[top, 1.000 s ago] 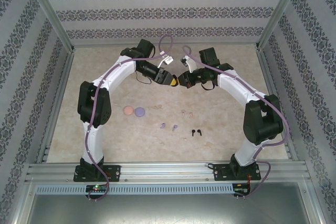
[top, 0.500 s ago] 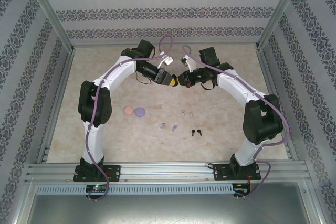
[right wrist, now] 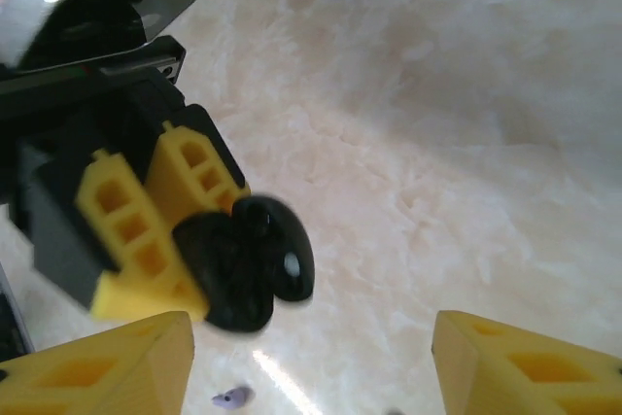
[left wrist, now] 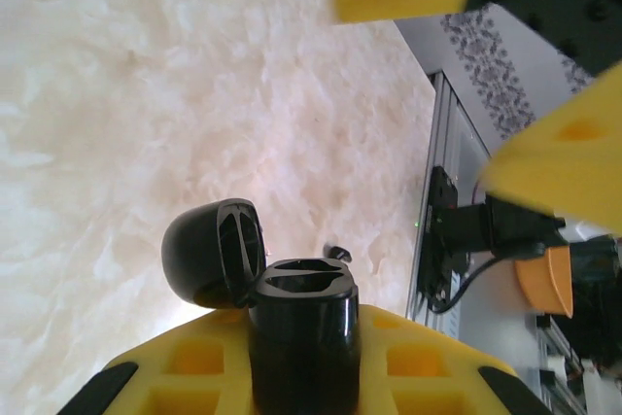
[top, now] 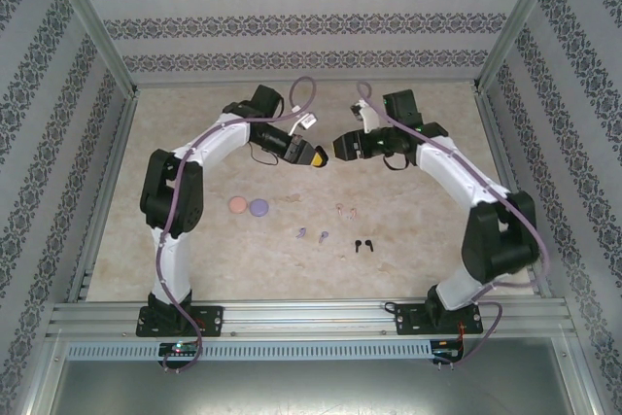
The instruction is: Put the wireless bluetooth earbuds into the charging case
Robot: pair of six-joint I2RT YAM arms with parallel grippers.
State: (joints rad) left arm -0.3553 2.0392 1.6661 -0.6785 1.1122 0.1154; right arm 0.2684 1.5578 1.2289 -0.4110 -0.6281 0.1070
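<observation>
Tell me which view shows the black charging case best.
Left wrist: the black charging case is close and sharp, lid open, its recess visible. Right wrist shows it blurred, from outside; top external, barely a dark speck.

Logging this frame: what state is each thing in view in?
black case: lid open, gripped.
left gripper: fingers shut on black case.
right gripper: fingers open, empty.
pink case: lying flat, looks shut.
purple case: lying flat, looks shut.
pink earbuds: loose, uncased.
purple earbuds: loose, uncased.
black earbuds: loose, uncased.

Left arm [top: 209, 141] and right arm [top: 452, 170] are white shells with chunky black joints. Purple cables [top: 176, 240] run along both, and the fingers [right wrist: 126, 225] are yellow blocks with square pockets.
</observation>
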